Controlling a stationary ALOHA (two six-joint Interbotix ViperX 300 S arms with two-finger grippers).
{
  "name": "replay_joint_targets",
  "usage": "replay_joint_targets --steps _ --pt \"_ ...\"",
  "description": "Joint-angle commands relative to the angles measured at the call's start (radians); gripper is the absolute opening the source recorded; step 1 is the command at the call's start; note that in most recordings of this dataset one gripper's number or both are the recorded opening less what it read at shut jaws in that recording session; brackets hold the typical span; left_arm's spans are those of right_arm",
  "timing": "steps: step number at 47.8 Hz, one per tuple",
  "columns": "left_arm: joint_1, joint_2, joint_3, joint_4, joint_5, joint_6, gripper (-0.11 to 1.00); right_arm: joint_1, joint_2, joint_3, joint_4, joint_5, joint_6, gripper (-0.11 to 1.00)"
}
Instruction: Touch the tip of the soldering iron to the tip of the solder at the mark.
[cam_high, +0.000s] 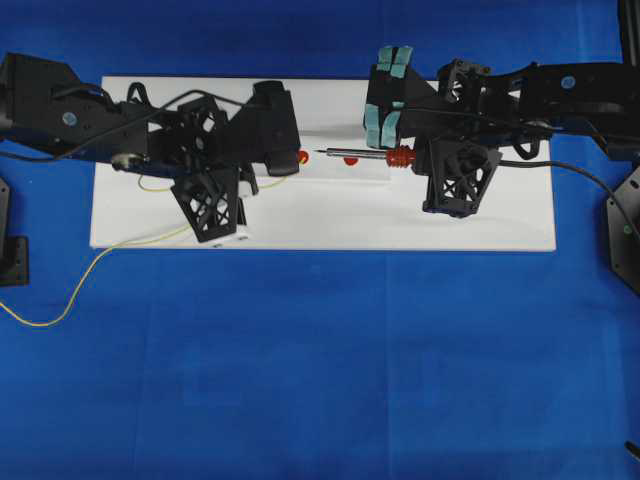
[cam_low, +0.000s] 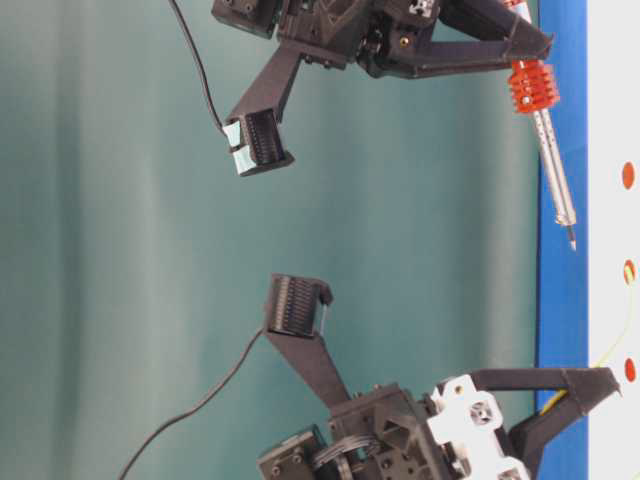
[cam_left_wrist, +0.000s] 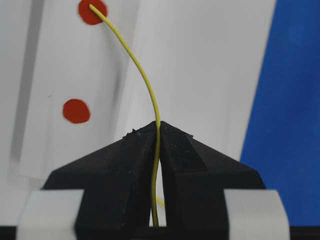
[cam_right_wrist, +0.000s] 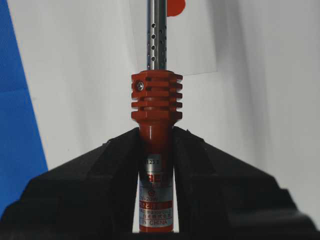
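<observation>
My left gripper (cam_left_wrist: 158, 126) is shut on the thin yellow solder (cam_left_wrist: 141, 72). The wire arcs up and left from the jaws, and its tip rests on a red mark (cam_left_wrist: 92, 11) on the white board. My right gripper (cam_right_wrist: 156, 134) is shut on the red-orange body of the soldering iron (cam_right_wrist: 156, 100). From above, the soldering iron (cam_high: 365, 155) points left and its tip stops a little short of the red mark (cam_high: 303, 157) by the left gripper (cam_high: 290, 160). At table level, the iron's tip (cam_low: 572, 240) hangs above the board, apart from the solder (cam_low: 610, 350).
The white board (cam_high: 320, 215) lies on blue cloth. It carries more red marks (cam_left_wrist: 76, 110) (cam_high: 350, 161). The iron's black cord (cam_high: 580, 175) trails right. The solder's loose end (cam_high: 40, 324) curls off the board to the front left.
</observation>
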Motion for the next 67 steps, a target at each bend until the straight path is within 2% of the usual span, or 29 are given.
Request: replay_joint_targets --steps 1,21,46,67 --pt "0.002 -0.023 -0.006 0.002 -0.009 0.002 0.0 0.003 -0.008 -0.012 -0.002 -0.008 -0.003 0.06" --pt "-0.026 -0.018 -0.015 0.002 -0.009 -0.002 0.0 0.003 0.014 -0.021 -0.002 -0.009 -0.006 0.06" --pt "-0.026 -0.017 -0.015 0.002 -0.009 0.005 0.0 0.003 0.104 -0.081 -0.005 -0.009 -0.011 0.06" --pt "-0.026 -0.017 -0.015 0.002 -0.005 0.006 0.0 0.003 0.13 -0.092 -0.005 -0.009 -0.011 0.06"
